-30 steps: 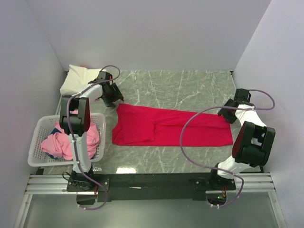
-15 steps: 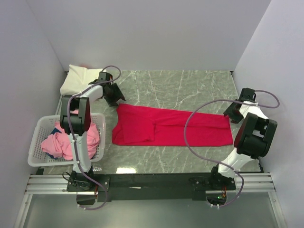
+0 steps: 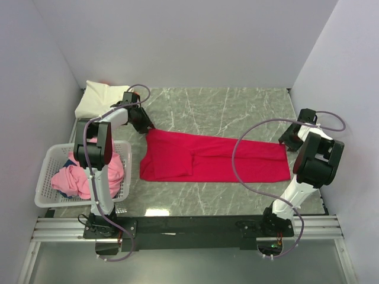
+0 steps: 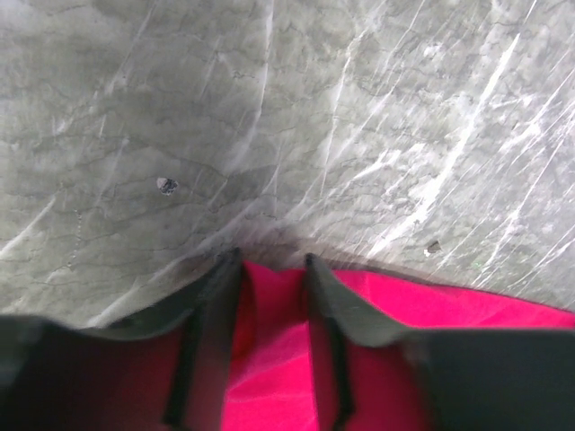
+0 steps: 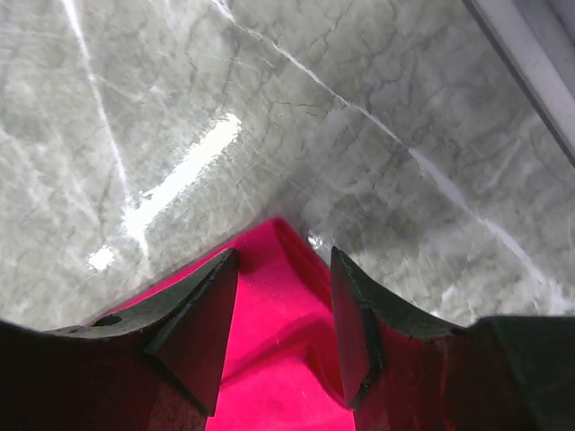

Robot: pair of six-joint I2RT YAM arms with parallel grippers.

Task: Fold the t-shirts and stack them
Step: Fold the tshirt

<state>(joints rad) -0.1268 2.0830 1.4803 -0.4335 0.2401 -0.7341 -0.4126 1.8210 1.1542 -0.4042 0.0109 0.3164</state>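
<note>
Crimson t-shirt [image 3: 213, 158] lies flat on the marble table [image 3: 237, 109], long axis running left to right. Its far-left corner is under my left gripper [image 4: 272, 262] and its far-right corner under my right gripper [image 5: 283, 256]. Both pairs of jaws stand apart astride the red cloth, the left narrower, and I judge neither has pinched it yet; I can read no label or writing.
</note>
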